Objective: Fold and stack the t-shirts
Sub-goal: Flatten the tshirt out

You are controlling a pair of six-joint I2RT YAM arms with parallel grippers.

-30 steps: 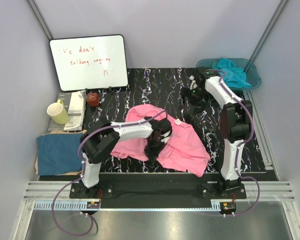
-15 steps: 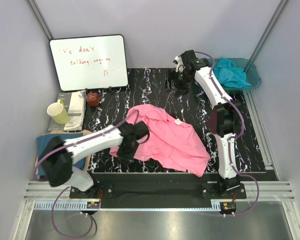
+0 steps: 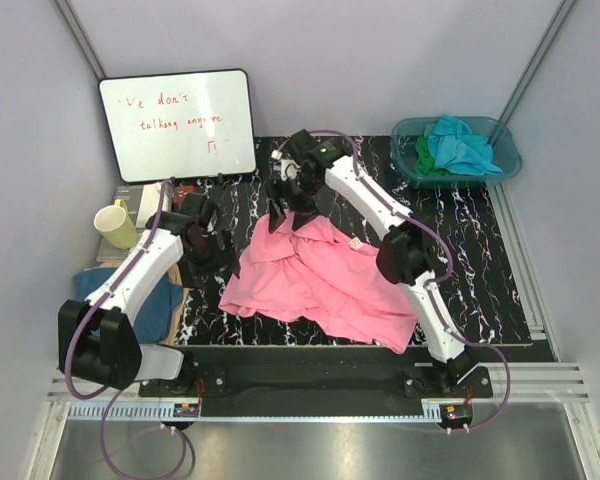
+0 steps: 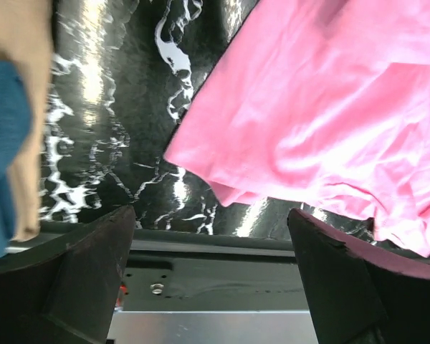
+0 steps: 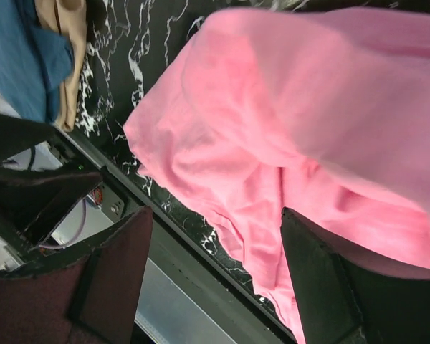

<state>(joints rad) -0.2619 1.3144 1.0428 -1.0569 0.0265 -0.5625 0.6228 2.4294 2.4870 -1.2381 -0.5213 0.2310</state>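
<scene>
Currently, the bright pink soft cloth t-shirt point(image 3: 325, 285) is lying crumpled and unfolded on the black white-veined marble-pattern surface point(image 3: 480, 260), occupying its middle and near part. Its long axis is running diagonally. One end is pointing toward the far left, and the opposite corner is pointing toward the near right, where it is reaching the near edge of the surface. Another corner is spreading toward the near left. A small white label point(image 3: 355, 243) is showing on the shirt's upper right edge.

The right pincer point(image 3: 288, 205) is hovering over the far end of the pink t-shirt. In the right wrist view its two dark fingers point(image 5: 107, 272) are standing wide apart, with pink cloth showing below the gap. Whether the tips are touching the cloth cannot be told.

The left pincer point(image 3: 208, 243) is sitting just beside the shirt's left edge, over bare surface. In the left wrist view its jaws are spread wide, with nothing between them.

The dark blue cloth t-shirt point(image 3: 158, 308) is lying on a tan pad point(image 4: 36, 107) beside the left edge of the surface, partly under the left arm. The turquoise cloth t-shirt point(image 3: 460, 143) and the green cloth t-shirt point(image 3: 423, 158) are lying bunched inside the translucent teal plastic basin point(image 3: 515, 158) at the far right corner.
</scene>
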